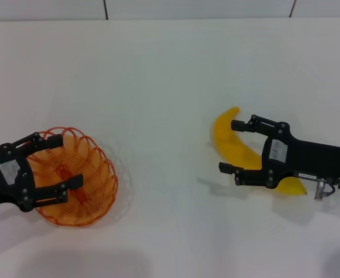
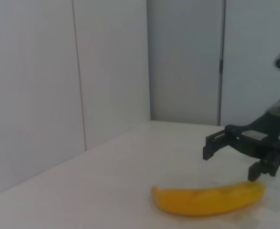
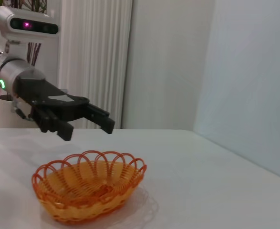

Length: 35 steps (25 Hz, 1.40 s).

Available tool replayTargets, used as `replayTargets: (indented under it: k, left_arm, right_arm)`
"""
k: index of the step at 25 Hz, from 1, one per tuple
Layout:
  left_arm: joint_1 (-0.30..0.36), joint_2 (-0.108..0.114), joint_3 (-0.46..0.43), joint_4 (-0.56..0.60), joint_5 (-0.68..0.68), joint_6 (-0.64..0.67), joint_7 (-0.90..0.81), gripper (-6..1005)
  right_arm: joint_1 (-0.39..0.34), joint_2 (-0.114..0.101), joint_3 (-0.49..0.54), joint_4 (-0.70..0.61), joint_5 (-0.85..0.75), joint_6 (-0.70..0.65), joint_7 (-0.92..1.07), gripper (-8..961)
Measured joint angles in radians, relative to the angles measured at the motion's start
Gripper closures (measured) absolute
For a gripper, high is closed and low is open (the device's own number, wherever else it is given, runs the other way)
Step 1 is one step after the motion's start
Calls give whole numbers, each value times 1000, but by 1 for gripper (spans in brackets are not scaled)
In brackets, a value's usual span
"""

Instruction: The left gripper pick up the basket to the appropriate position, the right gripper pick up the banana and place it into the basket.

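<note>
The orange wire basket (image 1: 98,174) sits on the white table at the left; it also shows in the right wrist view (image 3: 89,186). My left gripper (image 1: 68,162) is open and hovers above the basket, clear of its rim, as the right wrist view (image 3: 87,130) shows. The yellow banana (image 1: 223,134) lies on the table at the right, also in the left wrist view (image 2: 206,199). My right gripper (image 1: 229,146) is open, just above the banana with its jaws spread across it; the left wrist view (image 2: 230,163) shows it close over the banana's end.
The white table (image 1: 170,87) stretches between the basket and the banana. A pale wall runs along its far edge.
</note>
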Motion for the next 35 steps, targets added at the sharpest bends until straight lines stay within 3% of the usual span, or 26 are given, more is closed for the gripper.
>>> replayTargets:
  k: [15,18,21,23,27,29,31,35]
  left_arm:
    - [-16,-1,-9,-8,-23,0,-16,104]
    - [-43,9,-15,26,-61,-7,-135,107]
    - [-99,44,-10,124,-60,-25,-407,110]
    - [-146,75,-3,189,-10,-41,-562,112]
    - [-242,132,7,254,163,-58,-710,115]
    - [-282,151,25,268,268,-61,-749,117]
    - [-327,156,44,277,399,-60,-776,119]
    - [-379,121,53,324,560,-66,-758,122]
  right_arm:
    - [3,1,-15,2,-3,10,-3,89]
    - [2,1,-15,2,-3,11,-3,91]
    - [4,0,-15,2,-3,11,-3,93]
    - [5,0,-15,2,-3,11,-5,95]
    - [14,0,-15,2,-3,11,-4,98]
    - [19,-1,-15,2,-3,11,-4,99]
    - [24,-1,-15,1,-2,11,-4,100]
    - [36,0,-15,2,-2,9,-1,103]
